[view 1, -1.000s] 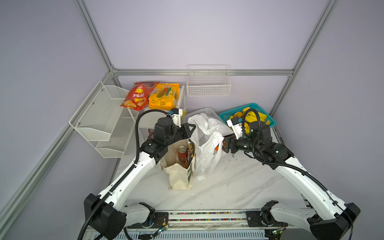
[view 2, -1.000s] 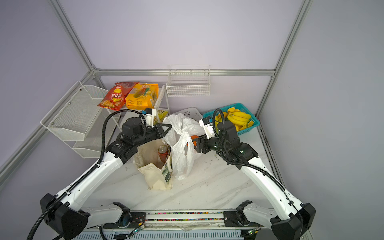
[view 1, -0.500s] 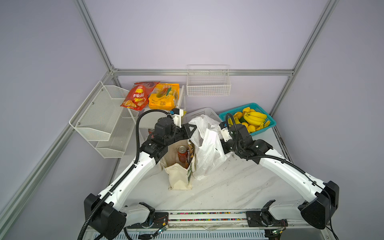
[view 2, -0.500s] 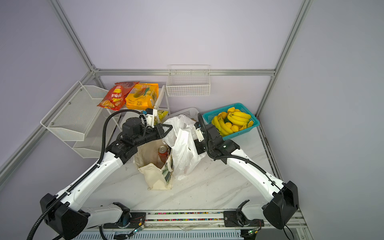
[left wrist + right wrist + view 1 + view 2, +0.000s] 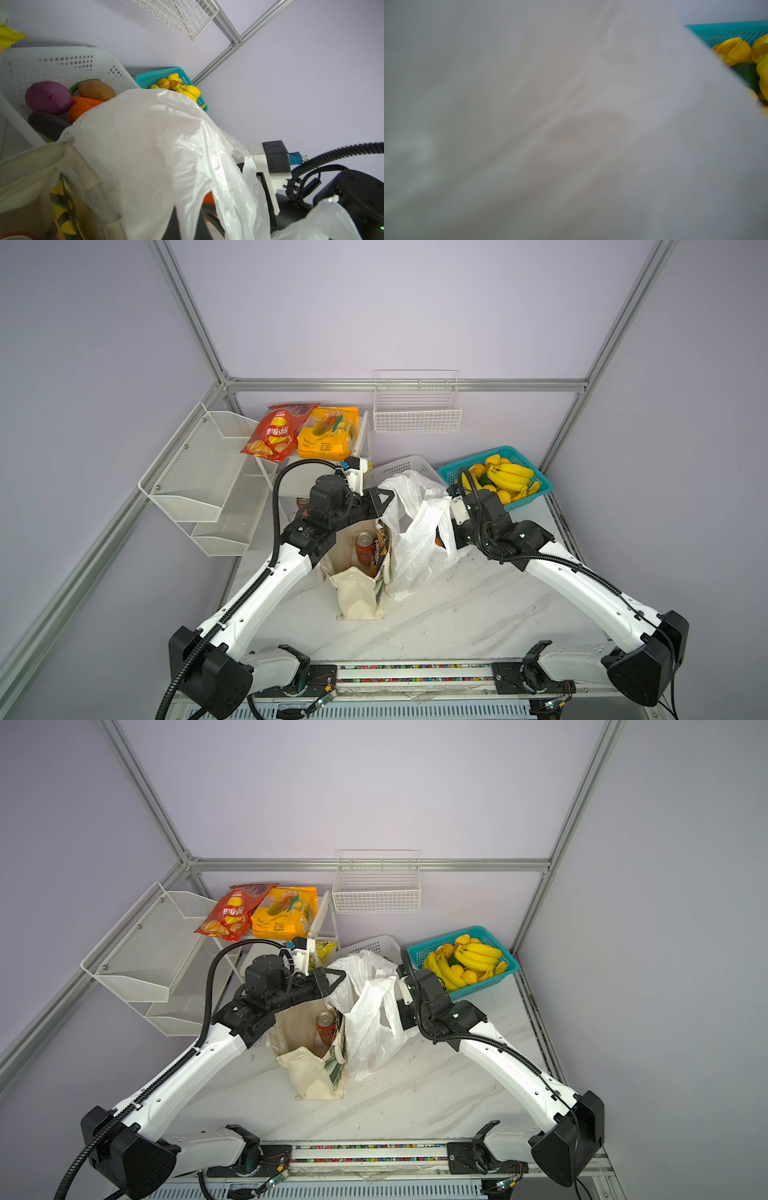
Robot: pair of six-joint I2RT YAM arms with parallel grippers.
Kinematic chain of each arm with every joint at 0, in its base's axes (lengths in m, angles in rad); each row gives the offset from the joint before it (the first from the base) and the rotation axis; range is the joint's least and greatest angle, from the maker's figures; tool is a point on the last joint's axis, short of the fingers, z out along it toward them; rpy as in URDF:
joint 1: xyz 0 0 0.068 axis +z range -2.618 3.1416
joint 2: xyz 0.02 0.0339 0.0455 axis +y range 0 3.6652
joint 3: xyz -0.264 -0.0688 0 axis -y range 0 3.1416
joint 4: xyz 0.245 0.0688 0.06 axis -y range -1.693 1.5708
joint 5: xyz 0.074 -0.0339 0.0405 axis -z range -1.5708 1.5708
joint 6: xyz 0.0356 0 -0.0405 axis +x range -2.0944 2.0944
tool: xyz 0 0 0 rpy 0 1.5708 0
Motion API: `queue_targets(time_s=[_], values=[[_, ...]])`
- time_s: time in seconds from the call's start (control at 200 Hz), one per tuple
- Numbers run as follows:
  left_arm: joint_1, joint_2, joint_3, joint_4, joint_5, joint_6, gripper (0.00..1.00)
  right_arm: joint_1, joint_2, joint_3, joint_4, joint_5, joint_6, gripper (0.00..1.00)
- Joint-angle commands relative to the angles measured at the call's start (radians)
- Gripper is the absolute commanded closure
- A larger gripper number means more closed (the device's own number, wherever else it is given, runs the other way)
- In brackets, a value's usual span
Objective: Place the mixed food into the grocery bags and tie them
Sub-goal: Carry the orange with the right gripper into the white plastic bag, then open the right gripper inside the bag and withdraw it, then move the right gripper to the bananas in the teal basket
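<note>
Two bags stand mid-table, and we sweep in from the left: a white mesh rack (image 5: 199, 477) on the side wall, then a red crisp packet (image 5: 274, 433) and a yellow-orange packet (image 5: 328, 435) propped up at the back. Next comes the left gripper (image 5: 384, 498), jaws pressed together and pinching the near rim of the plastic carrier bag (image 5: 415, 547), holding that film up off the table. Right below its wrist the canvas tote (image 5: 357, 593) stands upright and open on the marble table (image 5: 457, 614). Inside it the drink can (image 5: 365, 547) is upright, and the black snack packet (image 5: 380, 540) is tucked on edge against the tote's right wall, just beside the can. The carrier bag touches the tote's right side, crumpled and puffed up, its mouth turned toward the right arm. Behind the bag sits the white lattice basket (image 5: 401, 466), and the left wrist view shows vegetables in it, a purple onion (image 5: 48, 97) among them. Higher on the back wall hangs a wire basket (image 5: 415, 414). Now the right gripper (image 5: 441, 543): it is pushed into the bag's mouth with film draped over it, and an orange (image 5: 207, 197) peeks out right at its fingers inside the bag. Whether those jaws are apart or closed on the fruit, I cannot tell. The right wrist view is nearly all blurred white film. Far right, the teal basket (image 5: 538, 489) of bananas (image 5: 509, 477) sits in the back corner, just behind that arm.
</note>
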Motion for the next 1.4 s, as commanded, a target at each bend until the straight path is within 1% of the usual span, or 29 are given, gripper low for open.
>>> queue_targets(time_s=[0.0,0.15,0.365,0.54,0.66,0.76,0.875,0.925,0.965,1.02,1.11,1.15,1.175,1.24,1.335,1.395], values=[[0.007,0.006,-0.003,0.029,0.017,0.034,1.00,0.004,-0.057,0.030,0.027,-0.081,0.026,0.17],[0.007,0.013,-0.004,0.031,0.025,0.035,1.00,0.004,-0.069,0.054,0.031,-0.116,0.040,0.14],[0.009,0.017,-0.006,0.018,0.000,0.036,1.00,0.001,-0.136,0.123,0.044,-0.195,0.042,0.14],[0.023,0.009,-0.013,0.015,-0.035,0.023,1.00,-0.009,-0.183,0.165,0.035,-0.283,0.050,0.15],[0.035,-0.004,-0.020,0.017,-0.056,0.016,1.00,-0.017,-0.225,0.171,0.020,-0.277,0.053,0.17],[0.048,-0.011,-0.021,0.015,-0.064,0.015,1.00,-0.022,-0.272,0.172,0.009,-0.247,0.055,0.17],[0.054,-0.015,-0.022,0.018,-0.062,0.013,1.00,-0.034,-0.280,0.182,0.000,-0.157,0.058,0.17],[0.055,-0.018,-0.025,0.020,-0.060,0.013,1.00,-0.060,-0.258,0.193,0.000,-0.105,0.066,0.17],[0.058,-0.022,-0.029,0.023,-0.061,0.012,1.00,-0.106,-0.231,0.204,0.004,-0.097,0.073,0.16],[0.062,-0.025,-0.033,0.029,-0.058,0.009,1.00,-0.205,-0.191,0.211,0.019,-0.152,0.071,0.16],[0.064,-0.028,-0.040,0.040,-0.052,-0.001,1.00,-0.418,-0.098,0.203,0.067,-0.262,0.070,0.18],[0.065,-0.027,-0.038,0.040,-0.043,-0.002,1.00,-0.481,-0.055,0.189,0.110,-0.291,0.080,0.19],[0.065,-0.026,-0.037,0.037,-0.038,-0.002,1.00,-0.497,-0.025,0.184,0.124,-0.276,0.087,0.22],[0.065,-0.028,-0.041,0.042,-0.036,-0.004,1.00,-0.502,0.057,0.195,0.152,-0.234,0.089,0.22],[0.065,-0.029,-0.045,0.053,-0.033,-0.005,1.00,-0.503,0.160,0.176,0.250,-0.171,0.087,0.23],[0.066,-0.025,-0.043,0.054,-0.026,-0.005,1.00,-0.504,0.241,0.199,0.261,-0.126,0.081,0.25]])
